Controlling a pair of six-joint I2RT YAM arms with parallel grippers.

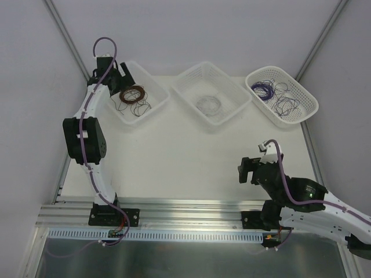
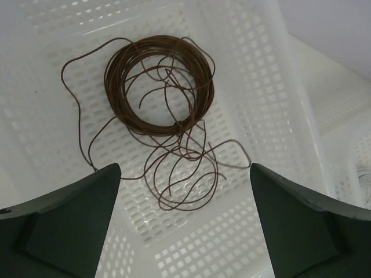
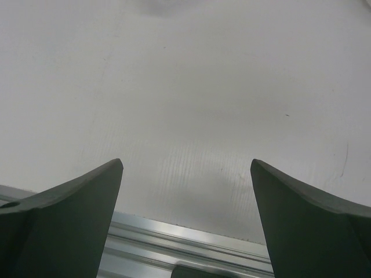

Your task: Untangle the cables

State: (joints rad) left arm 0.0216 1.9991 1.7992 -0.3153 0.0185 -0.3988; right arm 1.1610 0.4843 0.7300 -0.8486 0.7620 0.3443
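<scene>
Top external view: three white perforated plastic baskets sat in a row along the far edge of the white table (image 1: 174,162); all the wire in sight was inside them.
Cables: a wound purple coil lay with a scribbly clump of thin, loose strands beside it in the right-hand basket (image 1: 301,87); the strands looked crossed over one another, though they were too fine to trace.
Left-hand basket (image 1: 157,82): it held a wound brown ring coil (image 2: 119,87) with slack brown strands trailing off it; nothing purple showed in there.
Middle basket (image 1: 191,74): a pale, whitish coil (image 1: 208,104) lay on its floor.
Left gripper (image 2: 184,168): it hung over the left-hand basket, fingers spread wide and nothing between them; the brown strands lay below, untouched.
Right gripper (image 3: 186,165): jaws were spread and empty over bare table by the aluminium rail (image 3: 174,231), well away from the clump.
Progress: by my reading, brown and whitish wire were already sorted into their own baskets; the clump on the right and the brown coil's loose strands were still tangled, and neither gripper had hold of them.
</scene>
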